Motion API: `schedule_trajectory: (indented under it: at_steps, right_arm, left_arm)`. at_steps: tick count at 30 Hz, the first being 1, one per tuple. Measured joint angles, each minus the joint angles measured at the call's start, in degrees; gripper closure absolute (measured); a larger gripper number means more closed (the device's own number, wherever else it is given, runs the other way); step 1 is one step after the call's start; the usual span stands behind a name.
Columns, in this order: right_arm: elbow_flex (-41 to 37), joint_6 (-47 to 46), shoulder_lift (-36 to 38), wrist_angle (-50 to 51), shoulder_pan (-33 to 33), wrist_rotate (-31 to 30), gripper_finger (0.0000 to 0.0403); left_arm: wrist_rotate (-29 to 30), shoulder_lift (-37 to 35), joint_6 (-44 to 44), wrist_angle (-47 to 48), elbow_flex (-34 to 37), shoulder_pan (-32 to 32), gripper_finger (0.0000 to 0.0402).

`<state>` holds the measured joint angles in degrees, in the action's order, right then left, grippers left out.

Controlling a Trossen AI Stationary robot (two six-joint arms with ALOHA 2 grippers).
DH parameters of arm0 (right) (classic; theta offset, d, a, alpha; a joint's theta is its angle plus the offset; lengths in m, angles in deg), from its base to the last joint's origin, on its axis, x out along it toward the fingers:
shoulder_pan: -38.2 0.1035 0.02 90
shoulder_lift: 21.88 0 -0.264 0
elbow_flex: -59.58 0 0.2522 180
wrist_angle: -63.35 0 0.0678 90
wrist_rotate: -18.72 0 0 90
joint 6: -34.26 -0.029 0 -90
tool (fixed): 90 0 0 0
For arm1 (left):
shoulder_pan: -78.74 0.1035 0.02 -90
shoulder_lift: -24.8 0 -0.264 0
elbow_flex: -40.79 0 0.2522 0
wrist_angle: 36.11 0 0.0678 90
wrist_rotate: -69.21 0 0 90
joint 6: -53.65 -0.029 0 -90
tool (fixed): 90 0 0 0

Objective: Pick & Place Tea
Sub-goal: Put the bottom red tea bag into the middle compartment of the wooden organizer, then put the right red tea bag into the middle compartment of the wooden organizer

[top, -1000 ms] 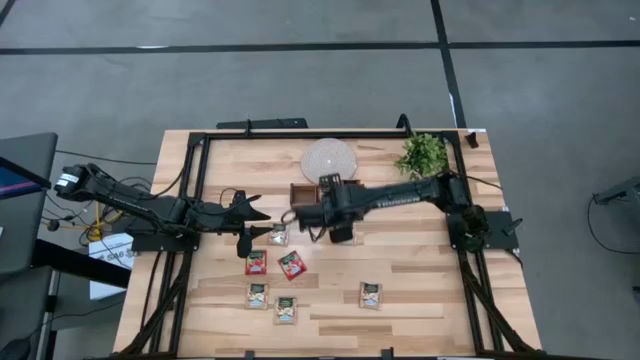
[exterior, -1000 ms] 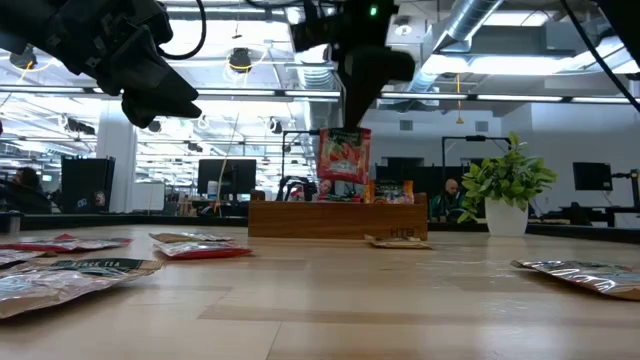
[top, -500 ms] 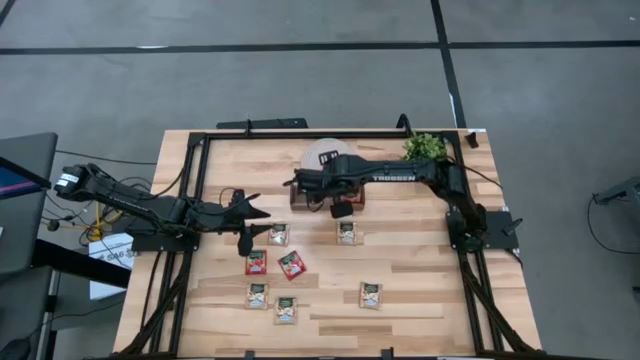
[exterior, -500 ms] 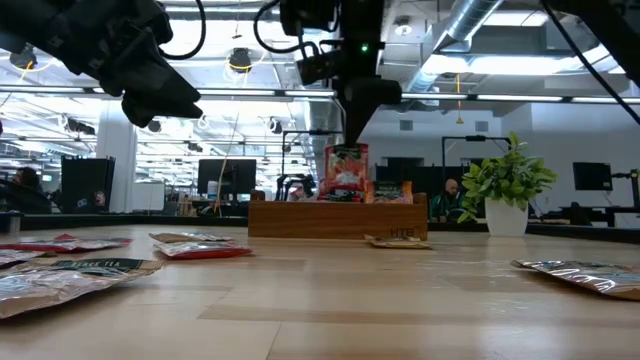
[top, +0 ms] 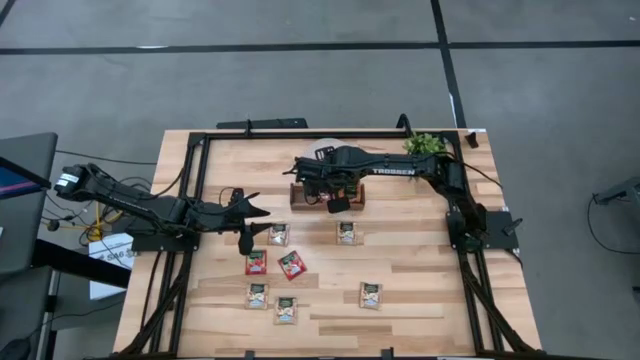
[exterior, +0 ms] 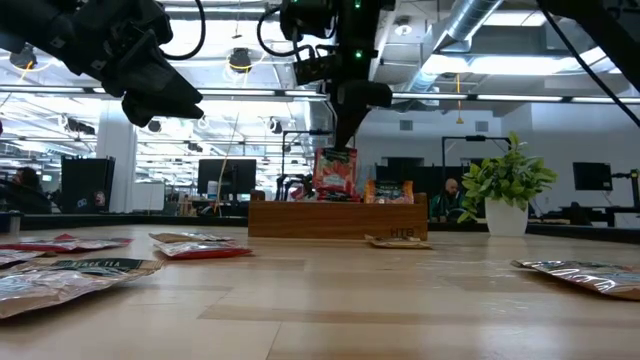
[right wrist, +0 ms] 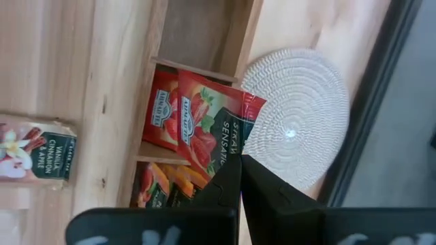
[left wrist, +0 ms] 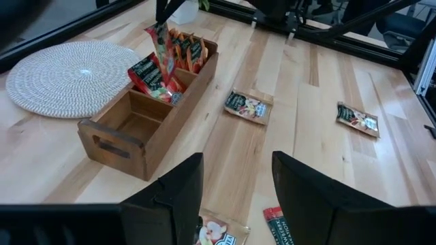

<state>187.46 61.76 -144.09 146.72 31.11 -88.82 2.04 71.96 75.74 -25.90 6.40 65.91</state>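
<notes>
My right gripper (top: 335, 197) is shut on a red tea sachet (right wrist: 212, 129) and holds it upright over the middle compartment of the brown wooden tray (left wrist: 116, 146). In the low view the sachet (exterior: 335, 174) hangs with its lower edge down at the tray (exterior: 335, 218) rim. More red and orange sachets (left wrist: 187, 51) stand in that compartment and the one beside it. Several sachets lie flat on the table, among them one (top: 279, 235) near my left gripper (top: 252, 213), which hovers open and empty left of the tray, and another (top: 347, 233).
A round woven mat (left wrist: 75, 68) lies behind the tray, partly under the right arm. A small potted plant (top: 425, 148) stands at the back right. A black frame rail (top: 200, 180) borders the table. The tray's end compartment (left wrist: 139, 126) holds nothing.
The right arm has carried the red sachet from above the table's middle back to the tray and lowered it towards the middle compartment. The left arm has stayed still.
</notes>
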Motion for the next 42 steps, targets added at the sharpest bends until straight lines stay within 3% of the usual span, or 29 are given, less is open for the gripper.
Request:
schedule_trajectory:
  at_steps: [8,24,31,42]
  right_arm:
    - [-0.09,0.52,-3.88,1.82,-1.01,0.99,0.0403]
    - [-0.02,1.46,-4.21,0.66,-0.81,1.20,0.0403]
    - [-0.02,1.44,-4.21,0.68,-0.81,4.15,0.0400]
    - [-0.02,0.99,-4.21,0.68,-1.30,4.00,0.0304]
  left_arm:
    - [0.00,0.00,0.23,-0.08,-0.02,0.01,0.0234]
    - [0.00,0.00,0.40,-0.16,0.00,0.02,0.0234]
    - [0.00,0.00,0.43,-0.18,-0.02,0.01,0.0234]
    - [0.00,0.00,0.62,-0.20,-0.02,0.02,0.0234]
